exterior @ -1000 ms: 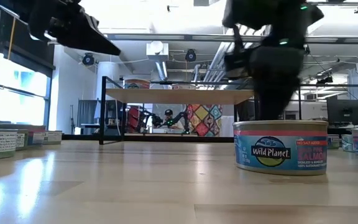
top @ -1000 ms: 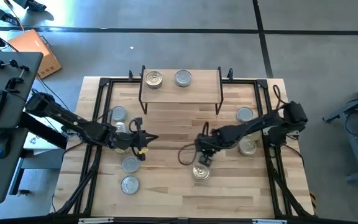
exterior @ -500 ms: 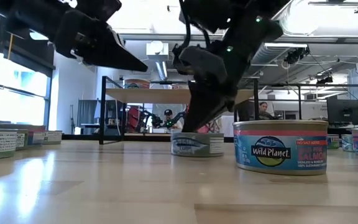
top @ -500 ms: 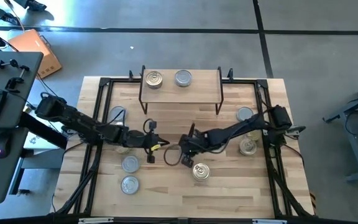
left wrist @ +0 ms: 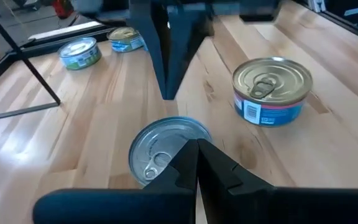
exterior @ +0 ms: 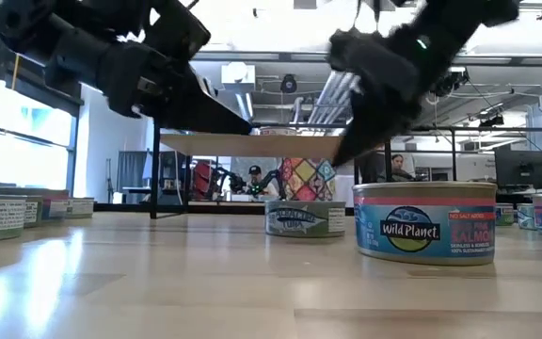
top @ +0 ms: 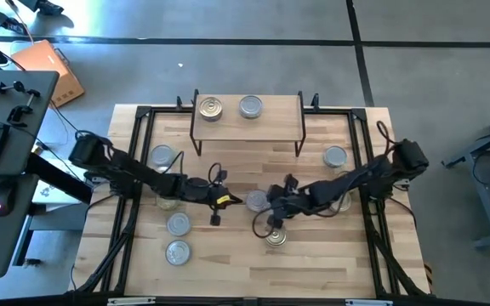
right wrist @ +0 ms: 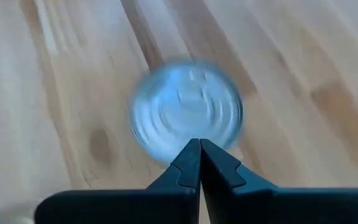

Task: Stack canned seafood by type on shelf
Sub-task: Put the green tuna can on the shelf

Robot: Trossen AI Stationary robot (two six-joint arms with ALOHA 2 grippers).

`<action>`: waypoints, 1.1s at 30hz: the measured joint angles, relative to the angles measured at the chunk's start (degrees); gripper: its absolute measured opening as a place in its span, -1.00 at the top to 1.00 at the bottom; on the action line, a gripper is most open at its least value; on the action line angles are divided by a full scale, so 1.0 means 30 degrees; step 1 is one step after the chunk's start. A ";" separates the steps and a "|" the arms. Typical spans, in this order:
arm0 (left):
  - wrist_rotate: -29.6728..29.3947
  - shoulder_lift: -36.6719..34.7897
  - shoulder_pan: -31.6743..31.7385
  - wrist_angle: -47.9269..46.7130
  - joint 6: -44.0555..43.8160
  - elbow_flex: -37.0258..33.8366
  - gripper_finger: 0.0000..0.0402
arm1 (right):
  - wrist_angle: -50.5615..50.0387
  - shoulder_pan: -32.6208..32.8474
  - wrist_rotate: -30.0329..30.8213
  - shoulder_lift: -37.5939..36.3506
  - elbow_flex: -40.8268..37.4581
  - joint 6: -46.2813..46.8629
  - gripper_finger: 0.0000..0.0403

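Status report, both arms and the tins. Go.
Left gripper shut, empty, beside centre tin. Right gripper shut, empty, on its other side. Two tins on shelf. Wild Planet tin nearby.

High camera looks straight down on my table; low camera level across tabletop; my wrist cameras close above same silver tin [left wrist: 160,149].

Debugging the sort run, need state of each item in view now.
Left end effector: shut, empty, over the silver-lidded round tin.
Right end effector: shut, empty.
Silver-lidded round tin: upright, mid-table.
Gold-lidded Wild Planet tin: upright, sealed.
Light wood shelf: two tins on top.
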 joint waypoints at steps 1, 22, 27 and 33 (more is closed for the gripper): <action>0.0011 0.0291 0.0109 0.0025 -0.0193 0.0230 1.00 | 0.0373 0.0000 -0.0050 -0.0024 -0.0467 0.0109 1.00; 0.3490 0.6308 0.4136 -0.3639 -0.0938 0.6171 1.00 | 0.4121 0.0436 -0.0196 -0.0195 -0.2168 -0.1256 0.29; 0.3543 0.6636 0.4308 -0.3811 -0.0945 0.6302 1.00 | 0.4502 0.1048 -0.0043 -0.0195 -0.2168 -0.2366 0.29; 0.3817 0.6636 0.4309 -0.3979 -0.0920 0.6300 1.00 | 0.4623 0.1576 -0.0166 -0.0195 -0.2168 -0.3902 0.29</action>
